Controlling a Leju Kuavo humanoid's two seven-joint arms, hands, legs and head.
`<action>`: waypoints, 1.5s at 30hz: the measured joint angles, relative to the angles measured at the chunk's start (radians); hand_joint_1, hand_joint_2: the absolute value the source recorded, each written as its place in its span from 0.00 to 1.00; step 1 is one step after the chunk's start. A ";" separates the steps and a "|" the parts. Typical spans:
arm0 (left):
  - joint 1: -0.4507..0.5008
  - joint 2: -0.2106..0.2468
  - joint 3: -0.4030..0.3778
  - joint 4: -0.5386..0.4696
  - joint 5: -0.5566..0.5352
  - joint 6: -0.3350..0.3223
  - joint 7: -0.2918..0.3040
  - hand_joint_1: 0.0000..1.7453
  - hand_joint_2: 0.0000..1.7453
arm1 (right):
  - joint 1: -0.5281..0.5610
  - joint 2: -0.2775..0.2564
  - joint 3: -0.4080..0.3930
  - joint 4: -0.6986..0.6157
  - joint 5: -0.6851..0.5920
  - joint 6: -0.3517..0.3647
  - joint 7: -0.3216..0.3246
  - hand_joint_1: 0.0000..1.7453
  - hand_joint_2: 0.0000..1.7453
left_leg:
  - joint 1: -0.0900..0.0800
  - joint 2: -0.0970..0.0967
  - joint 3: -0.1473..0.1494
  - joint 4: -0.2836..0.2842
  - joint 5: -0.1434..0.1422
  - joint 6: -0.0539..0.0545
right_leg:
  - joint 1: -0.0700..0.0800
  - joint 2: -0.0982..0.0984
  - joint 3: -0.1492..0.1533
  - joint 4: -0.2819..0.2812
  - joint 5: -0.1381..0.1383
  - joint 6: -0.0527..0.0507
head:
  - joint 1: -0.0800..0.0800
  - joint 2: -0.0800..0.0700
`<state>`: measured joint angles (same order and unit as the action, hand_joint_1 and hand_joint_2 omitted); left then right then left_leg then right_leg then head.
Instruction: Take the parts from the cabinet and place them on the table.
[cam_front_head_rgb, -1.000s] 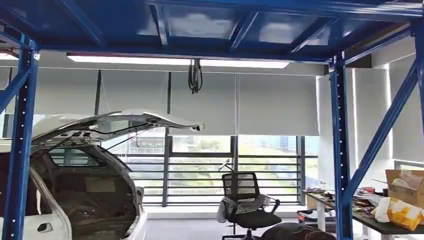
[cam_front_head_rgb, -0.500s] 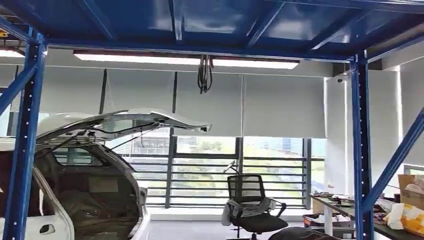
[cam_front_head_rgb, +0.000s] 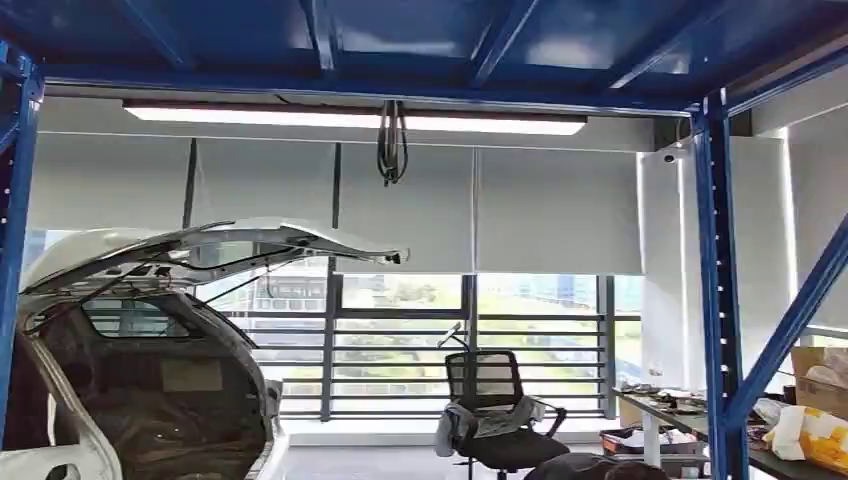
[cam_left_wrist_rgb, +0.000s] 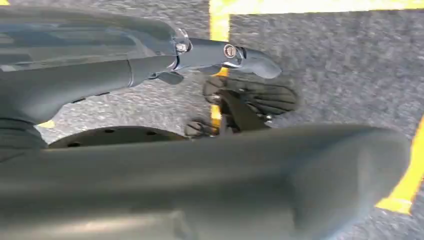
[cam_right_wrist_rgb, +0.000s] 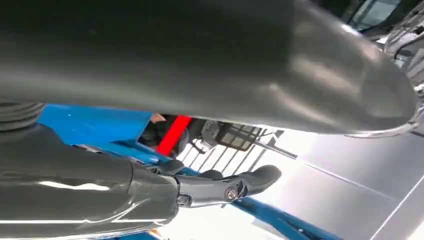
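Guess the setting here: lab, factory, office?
Most likely an indoor automotive test or demo workshop with an office corner. A white car body stands with its tailgate raised inside a blue steel rack frame, beside an office chair and a cluttered desk. Yellow floor markings show below.

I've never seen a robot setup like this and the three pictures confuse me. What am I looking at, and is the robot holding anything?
This is a wheeled humanoid robot with a camera on its head and one at each wrist. The head view looks out through a blue steel rack frame at a white car body with its hatch raised, a black mesh office chair and a cluttered dark table at the right. The left wrist view looks down past the left hand at grey carpet with yellow lines. The right wrist view shows the right hand near the blue frame. Both hands look empty, as far as the fingers show.
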<state>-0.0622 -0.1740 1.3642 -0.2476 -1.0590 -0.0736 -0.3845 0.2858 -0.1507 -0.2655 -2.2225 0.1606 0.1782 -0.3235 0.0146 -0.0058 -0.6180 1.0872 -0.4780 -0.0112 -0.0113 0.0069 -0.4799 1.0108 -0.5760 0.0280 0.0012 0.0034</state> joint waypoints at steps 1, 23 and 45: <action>-0.004 0.000 0.000 0.000 0.000 0.000 0.001 0.00 0.00 | 0.003 0.000 -0.006 0.000 0.008 0.002 0.003 0.00 0.00 | -0.002 -0.002 0.006 -0.020 -0.026 0.015 | -0.001 0.000 -0.008 0.000 0.000 0.003 | -0.002 0.002; -0.009 -0.002 0.009 0.002 -0.007 0.000 0.008 0.00 0.00 | -0.020 -0.152 -0.091 0.100 0.359 0.039 0.204 0.00 1.00 | -0.010 -0.005 0.032 -0.037 -0.036 0.045 | -0.006 -0.004 0.033 -0.048 0.002 0.023 | -0.002 0.000; -0.018 0.002 -0.005 0.002 -0.043 -0.002 0.006 0.00 0.00 | -0.160 -0.327 -0.067 0.405 0.767 -0.114 0.302 0.00 1.00 | -0.006 -0.005 0.040 -0.039 -0.036 0.044 | -0.003 -0.003 0.039 -0.045 0.001 0.023 | -0.002 0.000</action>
<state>-0.0805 -0.1720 1.3592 -0.2453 -1.1017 -0.0752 -0.3784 0.1257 -0.4772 -0.3322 -1.8177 0.9275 0.0640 -0.0217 0.0082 -0.0103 -0.5782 1.0480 -0.5137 0.0330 -0.0142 0.0037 -0.4410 0.9654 -0.5746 0.0511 -0.0011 0.0034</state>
